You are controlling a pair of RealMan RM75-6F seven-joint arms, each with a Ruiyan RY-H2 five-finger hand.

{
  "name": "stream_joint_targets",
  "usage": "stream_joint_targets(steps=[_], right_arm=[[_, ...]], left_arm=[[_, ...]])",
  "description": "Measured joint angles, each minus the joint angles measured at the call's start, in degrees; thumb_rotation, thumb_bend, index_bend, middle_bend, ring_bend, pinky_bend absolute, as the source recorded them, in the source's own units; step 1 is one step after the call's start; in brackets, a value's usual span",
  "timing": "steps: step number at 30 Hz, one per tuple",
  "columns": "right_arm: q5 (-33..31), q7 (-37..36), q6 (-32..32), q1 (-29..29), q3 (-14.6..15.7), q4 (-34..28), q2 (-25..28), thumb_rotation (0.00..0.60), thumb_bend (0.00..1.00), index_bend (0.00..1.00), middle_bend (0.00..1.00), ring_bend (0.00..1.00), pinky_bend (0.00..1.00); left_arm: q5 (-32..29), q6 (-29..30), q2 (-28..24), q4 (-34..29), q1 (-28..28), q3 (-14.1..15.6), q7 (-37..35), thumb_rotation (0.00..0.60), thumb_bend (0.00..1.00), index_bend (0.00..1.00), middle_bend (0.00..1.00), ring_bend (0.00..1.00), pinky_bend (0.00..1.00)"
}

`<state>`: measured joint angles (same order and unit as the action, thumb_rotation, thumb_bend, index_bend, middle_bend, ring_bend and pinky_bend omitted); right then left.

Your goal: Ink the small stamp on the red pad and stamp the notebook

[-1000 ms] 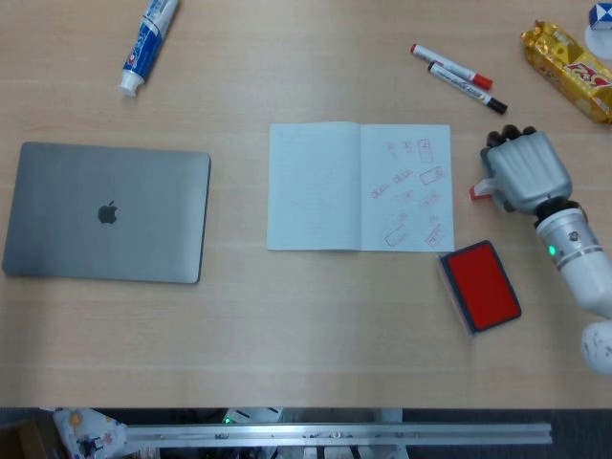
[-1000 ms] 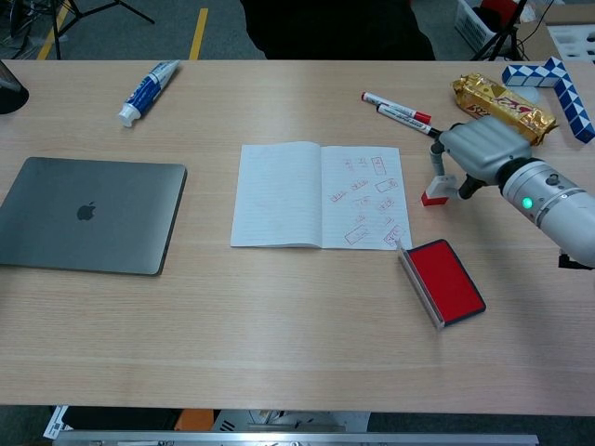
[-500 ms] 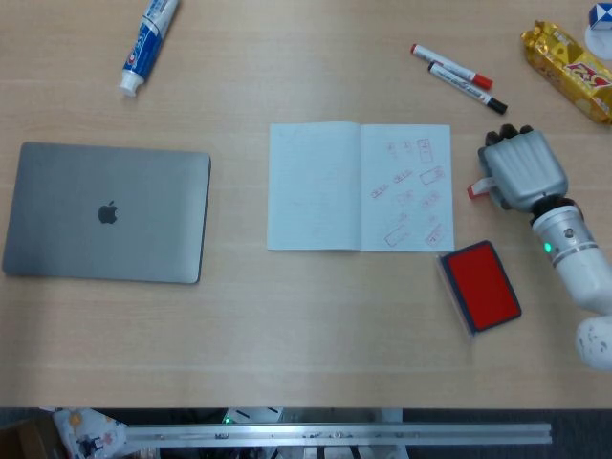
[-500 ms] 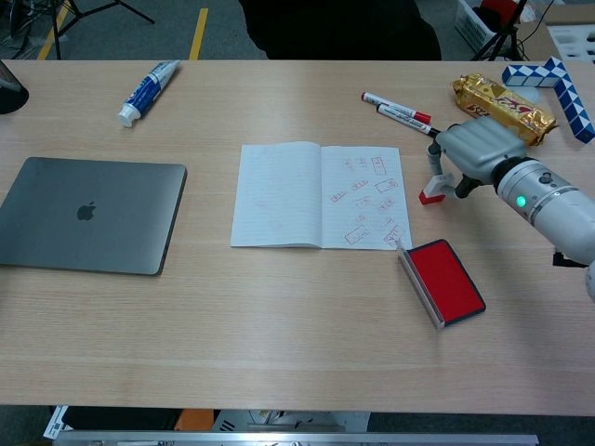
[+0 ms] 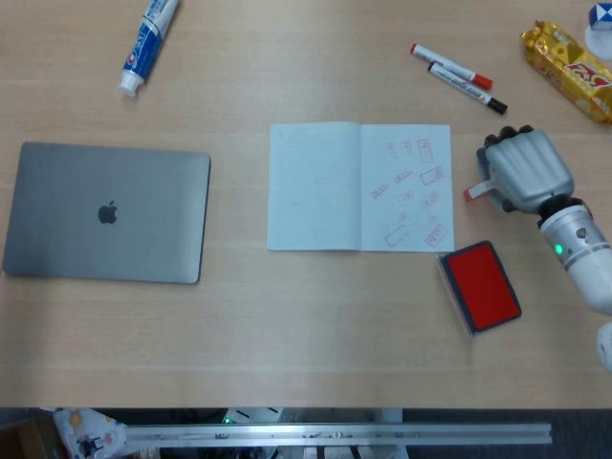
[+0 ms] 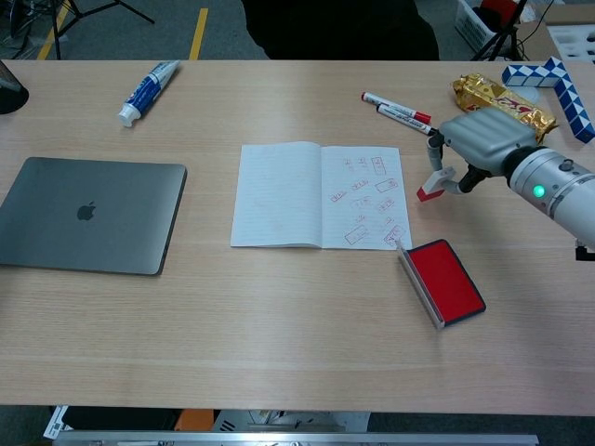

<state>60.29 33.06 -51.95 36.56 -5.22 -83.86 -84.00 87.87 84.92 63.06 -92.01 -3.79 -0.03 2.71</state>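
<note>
My right hand [image 5: 522,170] [image 6: 480,141] hovers just right of the open notebook [image 5: 360,186] [image 6: 320,195], above the table. It pinches the small stamp [image 6: 431,183] [image 5: 476,190], a white-handled piece with a red base, tilted and lifted off the table. The notebook's right page carries several red stamp marks. The red ink pad [image 5: 482,284] [image 6: 449,281] lies open on the table in front of the hand, its lid standing at the left side. My left hand shows in neither view.
A closed grey laptop [image 5: 107,212] lies at the left. A toothpaste tube [image 5: 148,41] rests at the far left back. Two markers [image 5: 459,77] lie behind the notebook. A gold snack pack [image 5: 568,69] and a blue-white twist toy [image 6: 550,82] sit at the far right.
My right hand has lifted the stamp off the table and tipped it, rising slightly while staying right of the notebook.
</note>
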Motion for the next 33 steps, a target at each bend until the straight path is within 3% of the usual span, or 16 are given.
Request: stream_joint_targets(steps=[6, 10, 17, 33], right_arm=[[4.07, -0.43, 0.34, 0.02, 1.79, -10.46, 6.99, 0.6, 0.42, 0.69, 0.49, 0.37, 0.41], [8.36, -0.73, 0.79, -0.26, 4.87, -14.46, 9.76, 0.6, 0.44, 0.69, 0.52, 0.39, 0.42], [11.36, 0.45, 1.93, -0.83, 8.92, -15.32, 10.5, 0.6, 0.47, 0.71, 0.56, 0.44, 0.47], [9.58, 4.66, 3.62, 0.2, 10.41, -13.73, 8.71, 0.6, 0.51, 0.74, 0.6, 0.47, 0.47]], left_arm=[[-0.05, -0.32, -0.07, -0.64, -0.08, 0.16, 0.59, 0.6, 0.24, 0.21, 0.13, 0.25, 0.23], [-0.07, -0.27, -0.24, -0.82, 0.1, 0.35, 0.68, 0.6, 0.24, 0.21, 0.13, 0.25, 0.23], [-0.16, -0.47, -0.36, -0.98, 0.36, 0.74, 0.72, 0.6, 0.24, 0.2, 0.13, 0.25, 0.23], [-0.68, -1.12, -0.25, -0.61, 0.65, 1.15, 0.25, 0.6, 0.24, 0.18, 0.12, 0.25, 0.23]])
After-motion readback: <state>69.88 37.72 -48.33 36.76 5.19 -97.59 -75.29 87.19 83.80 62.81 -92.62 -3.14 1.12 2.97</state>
